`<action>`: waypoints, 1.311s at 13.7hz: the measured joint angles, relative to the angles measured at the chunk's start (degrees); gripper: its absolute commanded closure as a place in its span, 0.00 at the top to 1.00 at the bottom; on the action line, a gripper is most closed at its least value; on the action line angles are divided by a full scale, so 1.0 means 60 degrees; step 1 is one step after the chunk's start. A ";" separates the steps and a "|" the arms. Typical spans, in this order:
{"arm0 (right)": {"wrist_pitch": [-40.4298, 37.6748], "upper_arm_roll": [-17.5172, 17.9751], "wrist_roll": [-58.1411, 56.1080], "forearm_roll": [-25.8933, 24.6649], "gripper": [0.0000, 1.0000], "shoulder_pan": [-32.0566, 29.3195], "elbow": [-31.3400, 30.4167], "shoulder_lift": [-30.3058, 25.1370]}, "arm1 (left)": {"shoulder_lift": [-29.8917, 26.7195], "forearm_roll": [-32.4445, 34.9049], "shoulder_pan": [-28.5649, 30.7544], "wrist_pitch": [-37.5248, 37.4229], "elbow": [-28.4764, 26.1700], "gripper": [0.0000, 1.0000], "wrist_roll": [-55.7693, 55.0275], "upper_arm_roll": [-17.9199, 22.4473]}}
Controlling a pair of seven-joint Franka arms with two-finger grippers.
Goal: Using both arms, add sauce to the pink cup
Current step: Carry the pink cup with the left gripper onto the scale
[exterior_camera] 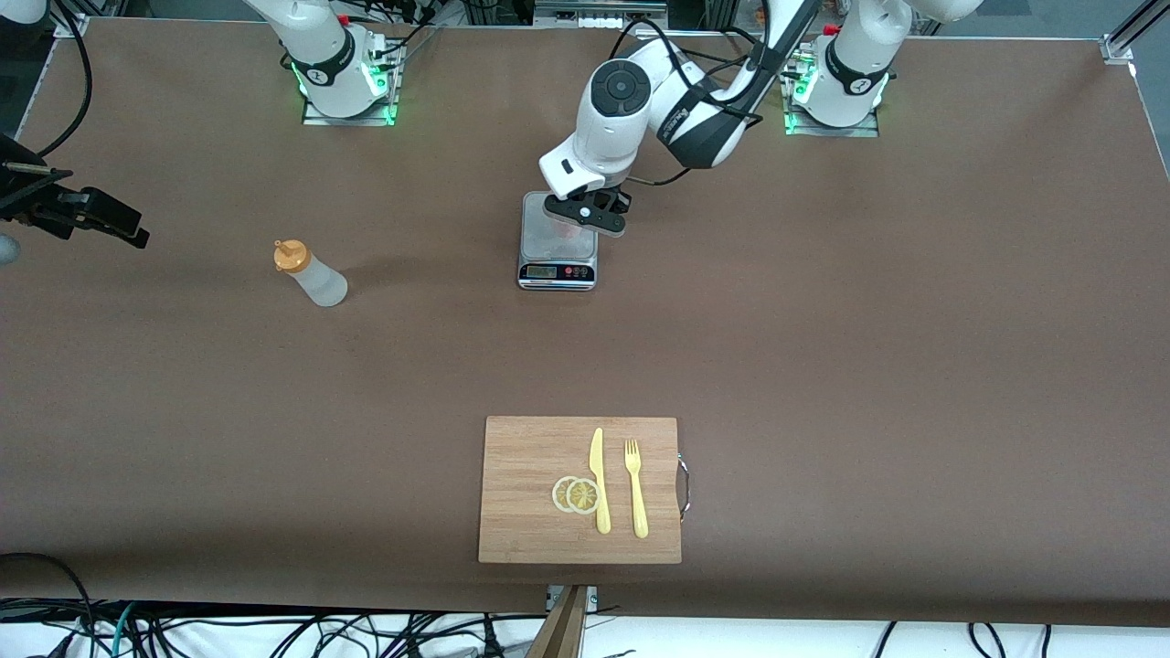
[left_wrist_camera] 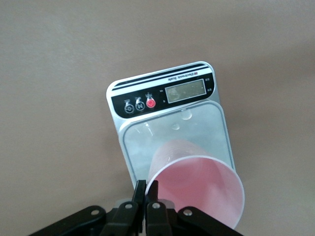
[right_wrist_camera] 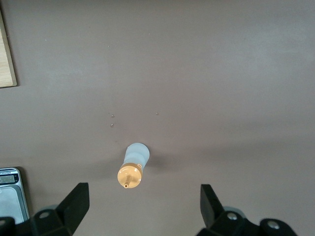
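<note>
The pink cup [left_wrist_camera: 197,184] is held just over the platform of the grey kitchen scale [exterior_camera: 558,254], near the middle of the tabletop [exterior_camera: 823,347]. The left pincer [left_wrist_camera: 146,189] is clenched on the cup's rim, its fingers pinching the wall. The sauce bottle [exterior_camera: 313,274] stands upright and untouched on the tabletop, well apart from the scale, toward the right arm's end. The right pincer [right_wrist_camera: 142,201] hangs released over the tabletop near that end, jaws spread wide, with the bottle below and between them in its wrist view.

Step in hand: the cup is being lowered onto the scale; the bottle is not yet grasped. The next move calls for the right pincer to descend around the bottle body and close below the orange cap [right_wrist_camera: 129,176].

The left wrist view alone shows the pinch on the rim; in the front view the arm hides the cup. Only the front view shows the cutting board [exterior_camera: 530,493] with knife [exterior_camera: 599,480], fork [exterior_camera: 635,489] and lemon slices [exterior_camera: 576,494], nearer the camera.
</note>
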 measured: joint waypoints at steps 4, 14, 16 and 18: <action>-0.0212 -0.0001 -0.0264 0.0000 1.00 0.0000 -0.0004 0.0013 | 0.0450 0.0000 -0.0303 0.0501 0.0002 0.00 -0.0155 0.0004; -0.0323 -0.0027 -0.6934 0.1243 1.00 -0.0743 -0.0238 0.1275 | 0.0380 -0.0015 -0.0263 0.0153 0.0425 1.00 -0.0255 0.0402; -0.0329 -0.0060 -0.8910 0.2249 1.00 -0.1338 -0.0495 0.1516 | 0.0142 -0.0037 -0.0139 -0.1146 0.1061 1.00 -0.0256 0.0665; -0.0329 -0.0133 -1.0727 0.3176 1.00 -0.1795 -0.0890 0.1698 | -0.0155 -0.0038 0.0037 -0.2928 0.2092 1.00 -0.0254 0.0998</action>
